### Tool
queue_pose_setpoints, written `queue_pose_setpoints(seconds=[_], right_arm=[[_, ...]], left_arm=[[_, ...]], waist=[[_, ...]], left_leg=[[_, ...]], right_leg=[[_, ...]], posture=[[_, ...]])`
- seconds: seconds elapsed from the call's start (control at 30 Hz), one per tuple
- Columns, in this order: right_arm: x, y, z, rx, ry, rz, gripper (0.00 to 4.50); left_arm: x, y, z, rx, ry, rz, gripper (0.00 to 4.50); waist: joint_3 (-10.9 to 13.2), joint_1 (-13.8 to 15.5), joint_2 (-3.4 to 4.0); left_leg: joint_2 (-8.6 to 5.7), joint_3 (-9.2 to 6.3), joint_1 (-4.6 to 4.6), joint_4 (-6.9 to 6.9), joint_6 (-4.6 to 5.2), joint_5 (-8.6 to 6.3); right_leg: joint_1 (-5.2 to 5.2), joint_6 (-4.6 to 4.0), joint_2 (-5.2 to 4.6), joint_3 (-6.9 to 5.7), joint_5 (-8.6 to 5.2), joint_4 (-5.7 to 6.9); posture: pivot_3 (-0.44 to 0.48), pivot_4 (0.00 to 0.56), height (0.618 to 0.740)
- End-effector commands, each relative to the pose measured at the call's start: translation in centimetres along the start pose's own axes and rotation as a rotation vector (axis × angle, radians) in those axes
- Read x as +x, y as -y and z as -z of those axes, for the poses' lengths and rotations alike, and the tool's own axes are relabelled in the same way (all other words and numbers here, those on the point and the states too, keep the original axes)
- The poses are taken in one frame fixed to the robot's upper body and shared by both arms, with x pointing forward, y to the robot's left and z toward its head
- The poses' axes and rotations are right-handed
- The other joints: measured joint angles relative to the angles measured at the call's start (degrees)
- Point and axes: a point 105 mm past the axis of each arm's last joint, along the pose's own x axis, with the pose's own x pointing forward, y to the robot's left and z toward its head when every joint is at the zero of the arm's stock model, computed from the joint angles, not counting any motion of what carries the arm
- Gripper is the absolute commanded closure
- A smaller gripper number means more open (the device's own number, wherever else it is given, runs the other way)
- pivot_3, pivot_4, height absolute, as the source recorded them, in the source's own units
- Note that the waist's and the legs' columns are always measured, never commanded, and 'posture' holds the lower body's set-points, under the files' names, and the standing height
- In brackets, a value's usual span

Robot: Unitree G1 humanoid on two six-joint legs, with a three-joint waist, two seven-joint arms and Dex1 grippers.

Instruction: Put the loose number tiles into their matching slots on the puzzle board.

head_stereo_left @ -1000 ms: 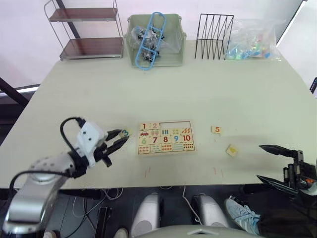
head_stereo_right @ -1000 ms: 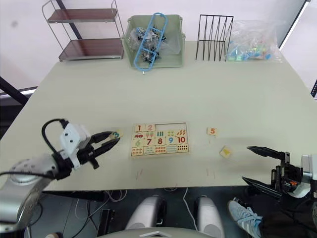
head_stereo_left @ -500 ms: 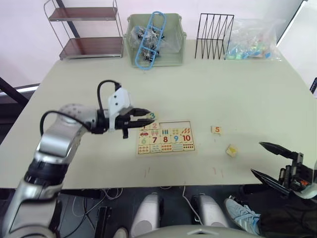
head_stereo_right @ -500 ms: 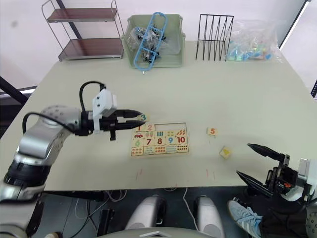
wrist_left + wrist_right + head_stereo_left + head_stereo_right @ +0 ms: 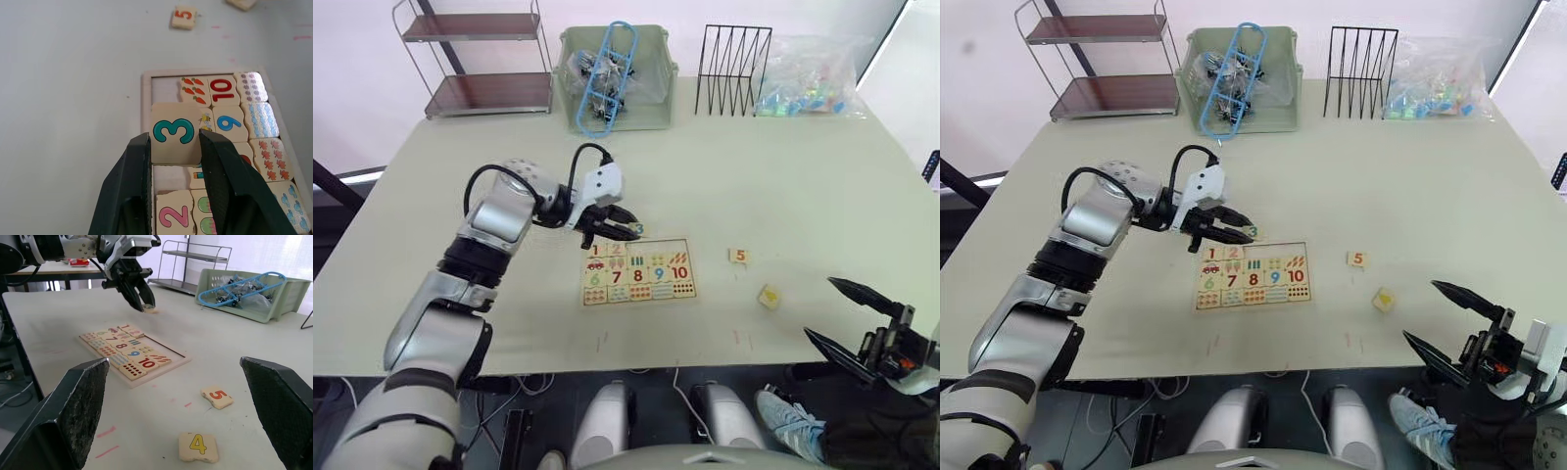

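pale-wood square 3 tile [image 5: 175, 135] (teal numeral) pinched in left gripper [image 5: 174, 147] jaws.

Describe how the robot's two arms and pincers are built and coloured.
The left arm is silver-grey metal with rounded joint housings, a white wrist block and a looping black cable. Its left pincer has two broad black fingers. The right pincer has long, tapering black fingers on a black mount, with a small orange mark beside it.
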Motion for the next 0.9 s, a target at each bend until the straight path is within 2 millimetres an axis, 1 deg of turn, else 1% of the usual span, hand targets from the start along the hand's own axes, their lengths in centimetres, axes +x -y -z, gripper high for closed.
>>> queue_pose_setpoints(seconds=[0.03, 0.17, 0.3, 0.43, 0.6, 0.73, 0.9], right_arm=[[0.6, -0.2, -1.1, -0.06, 0.017, -0.013, 0.0], [1.2, -0.4, -1.6, -0.074, 0.027, -0.008, 0.0], [1.2, -0.3, -1.9, -0.082, 0.026, 0.009, 0.0], [1.3, -0.4, -1.9, -0.082, 0.028, 0.012, 0.0], [1.2, -0.4, -1.8, -0.079, 0.029, 0.018, 0.0], [1.0, -0.4, -1.7, -0.08, 0.025, 0.023, 0.0], [0.8, -0.5, -1.7, -0.083, 0.02, 0.032, 0.0]], left_arm=[[-0.3, -0.9, -1.0, 0.048, -0.012, -0.031, 3.58], [0.4, -1.2, -0.5, 0.041, -0.075, -0.022, 3.58], [1.0, -1.2, -0.1, 0.085, -0.117, -0.01, 3.58], [1.5, -1.2, 0.3, 0.074, -0.142, 0.001, 3.58], [1.8, -1.1, 1.0, 0.059, -0.19, 0.015, 3.58], [2.2, -1.4, 1.3, 0.039, -0.222, -0.005, 3.58], [2.4, -1.0, 1.7, 0.029, -0.256, 0.025, 3.58]], waist=[[0.0, 0.0, 0.0], [0.0, 0.2, 0.0], [0.0, 0.2, -0.01], [0.0, 0.2, -0.02], [0.0, 0.2, -0.02], [0.0, 0.2, -0.02], [0.0, 0.2, -0.02]], left_leg=[[0.01, -0.07, 0.01, 0.0, 0.0, 0.0], [-0.03, -0.05, -0.01, 0.03, 0.0, 0.0], [-0.04, -0.07, -0.02, 0.03, 0.0, 0.0], [-0.04, -0.07, -0.02, 0.03, 0.0, 0.0], [-0.04, -0.07, -0.02, 0.03, 0.0, 0.0], [-0.03, -0.08, -0.02, 0.03, 0.0, 0.0], [-0.04, -0.08, -0.02, 0.03, 0.0, 0.0]], right_leg=[[0.0, 0.0, 0.0, 0.01, 0.0, 0.02], [0.01, 0.02, 0.0, 0.01, -0.01, 0.03], [0.0, 0.02, -0.01, 0.03, 0.0, 0.02], [0.0, 0.02, -0.01, 0.03, 0.0, 0.03], [0.0, 0.02, 0.0, 0.02, 0.0, 0.04], [0.0, 0.02, 0.0, 0.02, 0.0, 0.04], [0.0, 0.02, 0.0, 0.03, 0.0, 0.04]], posture=[[0.0, 0.15, 0.74], [0.0, 0.15, 0.74], [0.0, 0.15, 0.74], [0.0, 0.15, 0.74], [0.0, 0.15, 0.74], [0.0, 0.15, 0.74], [0.0, 0.15, 0.74]])
